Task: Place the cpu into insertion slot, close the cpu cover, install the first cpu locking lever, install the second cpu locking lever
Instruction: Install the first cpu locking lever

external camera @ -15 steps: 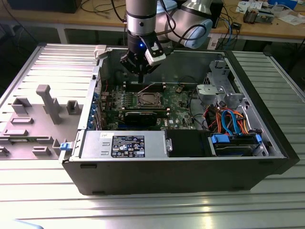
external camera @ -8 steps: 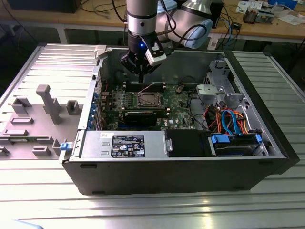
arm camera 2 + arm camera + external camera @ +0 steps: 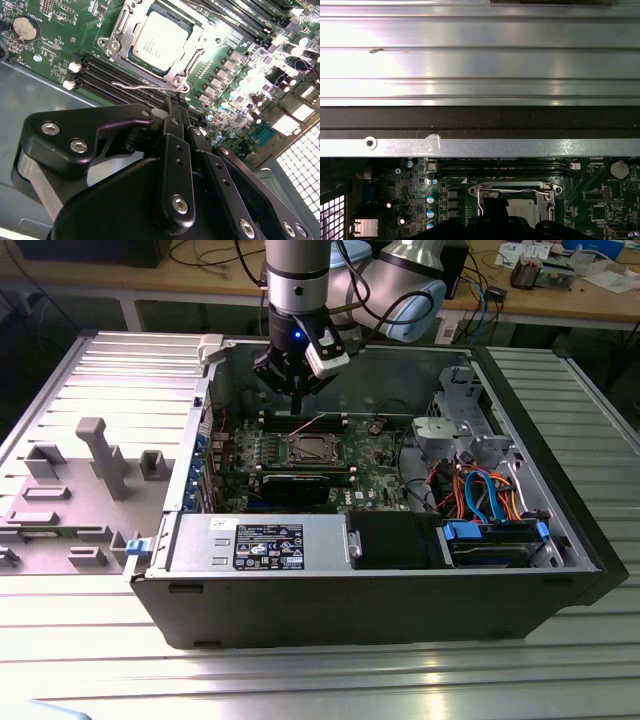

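The cpu [image 3: 160,42], a flat silver-grey square, lies in the insertion slot [image 3: 197,47] on the green board. The cpu cover [image 3: 119,31], a silver frame, lies flat around it. A thin wire locking lever [image 3: 142,86] stands raised from the socket edge, slanting over the black memory slots. My gripper [image 3: 178,107] hangs just above that edge, its black fingers [image 3: 175,150] shut together with nothing between them. In the exterior view the gripper [image 3: 297,390] hovers inside the case, behind and above the socket [image 3: 313,448]. The first wrist view shows the lever [image 3: 515,191] and cpu [image 3: 526,210].
The board sits in an open black computer case [image 3: 560,570]. A power supply [image 3: 265,545] lies along the front and a drive cage with coloured cables [image 3: 480,490] on the exterior view's right. A grey fixture tray [image 3: 70,490] stands on the left. The case wall [image 3: 480,147] is close behind the gripper.
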Controlling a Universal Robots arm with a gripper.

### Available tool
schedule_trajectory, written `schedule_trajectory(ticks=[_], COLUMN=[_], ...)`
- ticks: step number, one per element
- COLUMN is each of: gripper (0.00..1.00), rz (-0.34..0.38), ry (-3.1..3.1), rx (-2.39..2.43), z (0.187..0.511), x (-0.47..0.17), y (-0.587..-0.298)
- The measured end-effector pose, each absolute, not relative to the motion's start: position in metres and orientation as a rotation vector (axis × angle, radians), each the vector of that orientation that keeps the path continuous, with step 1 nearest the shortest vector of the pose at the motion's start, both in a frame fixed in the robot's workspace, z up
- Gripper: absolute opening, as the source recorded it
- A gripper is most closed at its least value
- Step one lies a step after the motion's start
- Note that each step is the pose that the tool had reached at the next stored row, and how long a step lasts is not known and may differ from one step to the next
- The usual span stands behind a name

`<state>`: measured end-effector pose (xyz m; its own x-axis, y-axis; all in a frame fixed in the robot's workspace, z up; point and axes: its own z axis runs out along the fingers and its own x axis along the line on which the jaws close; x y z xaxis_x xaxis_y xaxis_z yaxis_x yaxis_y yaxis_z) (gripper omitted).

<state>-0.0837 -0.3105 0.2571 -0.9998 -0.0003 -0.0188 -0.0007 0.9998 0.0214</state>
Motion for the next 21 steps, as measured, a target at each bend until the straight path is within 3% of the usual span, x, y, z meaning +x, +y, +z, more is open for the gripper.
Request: schedule_trajectory(ticks=[7, 21], gripper=[0.11, 0.11], rz=[0.069, 0.070], ry=[3.122, 3.122], rx=[0.000, -0.065], z=[0.252, 0.238], x=[-0.081, -0.073], y=[-0.312, -0.308])
